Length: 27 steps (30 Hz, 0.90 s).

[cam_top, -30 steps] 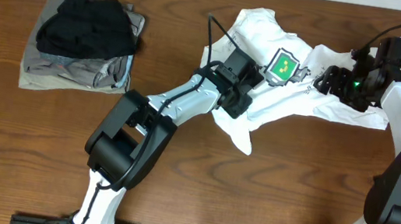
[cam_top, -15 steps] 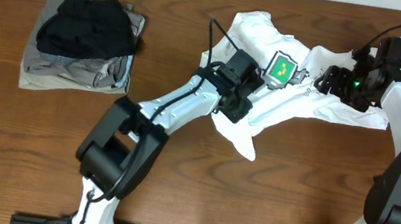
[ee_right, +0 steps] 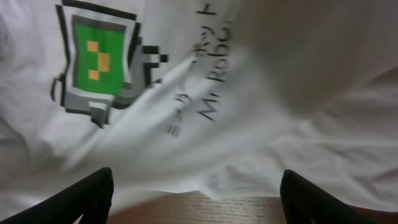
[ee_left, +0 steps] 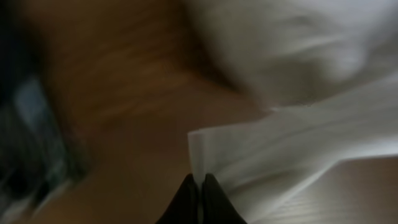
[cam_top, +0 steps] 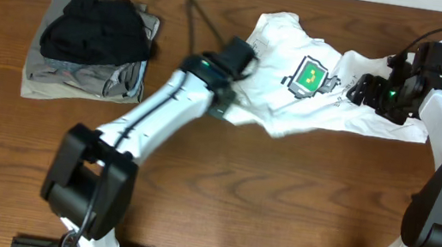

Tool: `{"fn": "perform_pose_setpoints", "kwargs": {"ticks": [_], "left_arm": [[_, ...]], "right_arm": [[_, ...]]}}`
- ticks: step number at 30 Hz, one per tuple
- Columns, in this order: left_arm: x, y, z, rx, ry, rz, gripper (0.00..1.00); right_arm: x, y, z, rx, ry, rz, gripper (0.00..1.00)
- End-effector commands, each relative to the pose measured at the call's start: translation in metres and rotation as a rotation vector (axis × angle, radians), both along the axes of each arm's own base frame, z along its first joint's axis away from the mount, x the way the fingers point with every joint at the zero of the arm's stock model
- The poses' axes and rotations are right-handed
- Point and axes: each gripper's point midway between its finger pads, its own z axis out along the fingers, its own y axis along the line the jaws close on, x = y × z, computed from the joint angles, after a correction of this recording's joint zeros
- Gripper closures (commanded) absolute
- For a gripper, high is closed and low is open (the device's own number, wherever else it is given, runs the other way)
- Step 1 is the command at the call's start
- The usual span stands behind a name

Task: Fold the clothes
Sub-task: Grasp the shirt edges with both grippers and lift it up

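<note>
The clothes' white T-shirt lies spread at the back right, its green-and-grey robot print facing up. My left gripper is at the shirt's left edge. In the left wrist view my left gripper is shut on a white fabric edge of the shirt, and that view is blurred. My right gripper hovers over the shirt's right part. It stands open in the right wrist view, low over the shirt's hem, beside the print and text.
A pile of black and grey-khaki garments sits at the back left of the wooden table. A thin dark cable rises from the left arm. Both arm bases stand at the front edge.
My left gripper closed on the shirt's edge and swung left and back, dragging the shirt's hanging lower flap with it. The right arm has stayed put.
</note>
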Motion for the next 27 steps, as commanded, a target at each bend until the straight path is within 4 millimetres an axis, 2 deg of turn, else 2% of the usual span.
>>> {"fn": "perform_pose_setpoints", "kwargs": {"ticks": [1, 4, 8, 12, 16, 20, 24, 27], "left_arm": [[0.012, 0.067, 0.022, 0.086, -0.1, 0.306, 0.94], [0.008, 0.098, 0.02, 0.09, -0.071, 0.433, 0.94], [0.006, 0.121, 0.019, 0.089, -0.059, 0.518, 0.94], [0.006, 0.123, 0.018, 0.077, -0.053, 0.528, 0.94], [0.007, 0.122, 0.018, 0.069, -0.052, 0.526, 0.94], [0.009, 0.121, 0.018, 0.064, -0.06, 0.526, 0.95], [0.011, 0.12, 0.018, 0.059, -0.068, 0.526, 0.94], [0.012, 0.12, 0.019, 0.056, -0.073, 0.527, 0.94]], "right_arm": [[-0.002, -0.001, -0.006, -0.026, 0.019, 0.001, 0.16], [-0.003, -0.002, -0.007, -0.035, 0.025, -0.005, 0.17], [-0.008, -0.002, -0.011, -0.033, 0.045, -0.005, 0.18], [-0.025, -0.007, -0.023, -0.061, 0.118, -0.037, 0.21], [-0.057, -0.016, -0.046, -0.105, 0.243, -0.133, 0.28], [-0.082, -0.013, -0.071, -0.1, 0.307, -0.154, 0.3], [-0.074, -0.012, -0.088, -0.093, 0.23, -0.155, 0.29], [-0.065, -0.01, -0.094, -0.066, 0.179, -0.187, 0.34]]}}
